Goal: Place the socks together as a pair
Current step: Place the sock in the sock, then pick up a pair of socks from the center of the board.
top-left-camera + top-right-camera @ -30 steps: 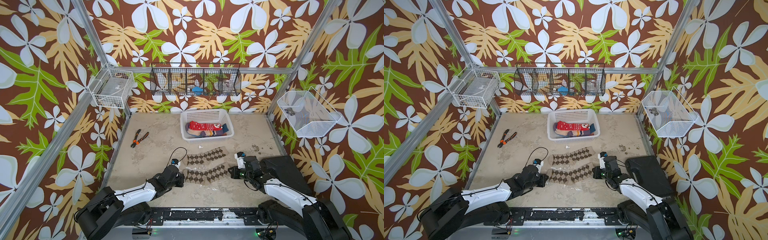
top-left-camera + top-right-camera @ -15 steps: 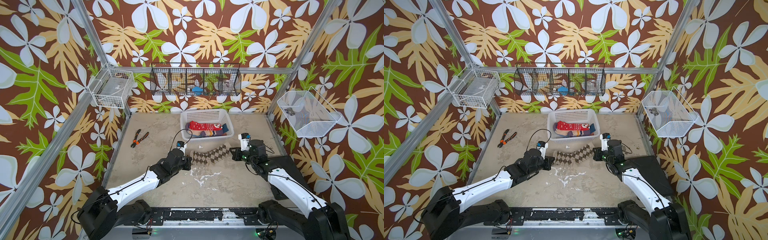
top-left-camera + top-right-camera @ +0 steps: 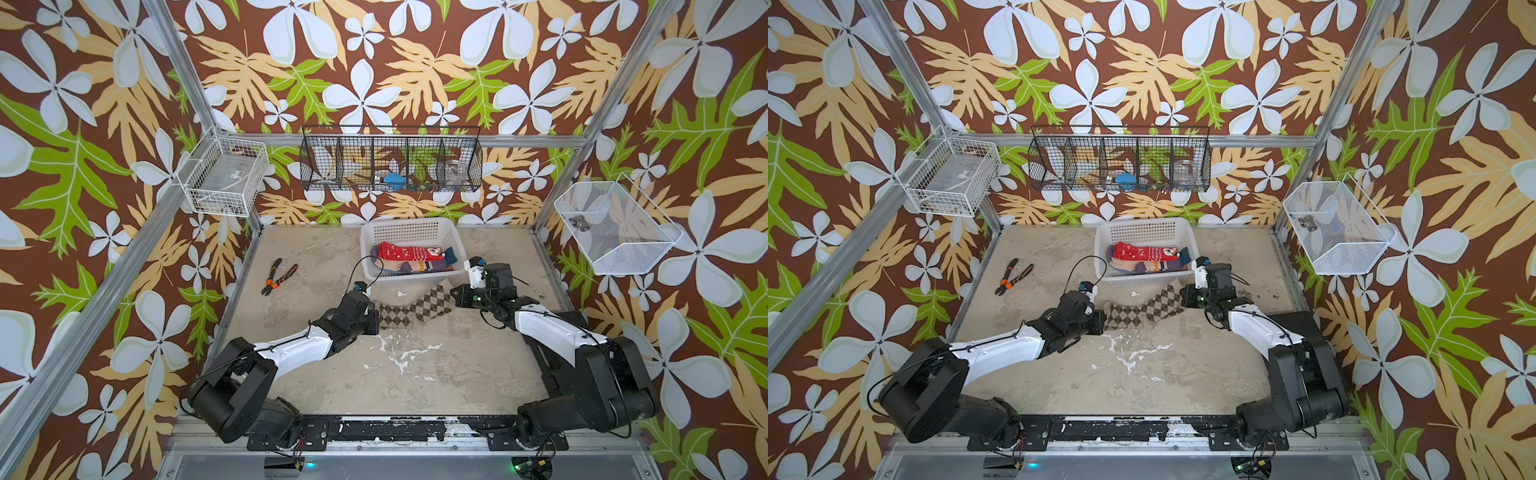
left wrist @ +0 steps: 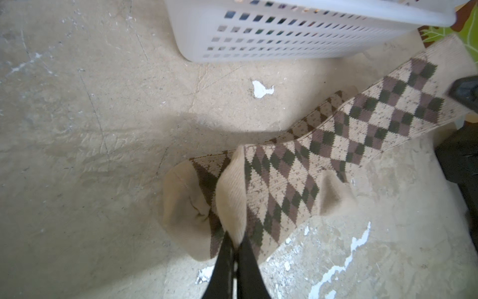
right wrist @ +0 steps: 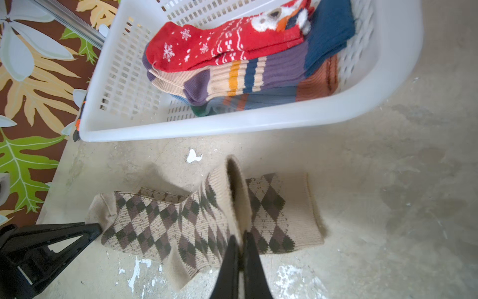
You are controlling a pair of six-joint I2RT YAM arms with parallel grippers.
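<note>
Two brown argyle socks [image 3: 415, 309] [image 3: 1144, 311] lie overlapped just in front of the white basket [image 3: 415, 280] [image 3: 1144, 280]. My left gripper [image 3: 377, 320] [image 4: 234, 239] is shut on a fold at the toe of the top argyle sock [image 4: 297, 165]; the other sock's toe shows beside it. My right gripper [image 3: 455, 296] [image 5: 242, 236] is shut on the cuff end of the argyle sock [image 5: 181, 220], with the second cuff flat next to it. Inside the basket [image 5: 232, 126] lie red snowflake socks [image 5: 219, 46], cream socks with purple toes [image 5: 232, 80] and blue socks [image 5: 328, 31].
Orange-handled pliers [image 3: 279, 276] lie on the table to the left of the basket. A black wire rack [image 3: 390, 160] hangs on the back wall. White wire baskets hang on the left wall [image 3: 224, 176] and the right wall [image 3: 615, 228].
Both grippers carried the nearer argyle sock away from the front edge and onto the farther one by the basket. In the last half second they kept moving.
</note>
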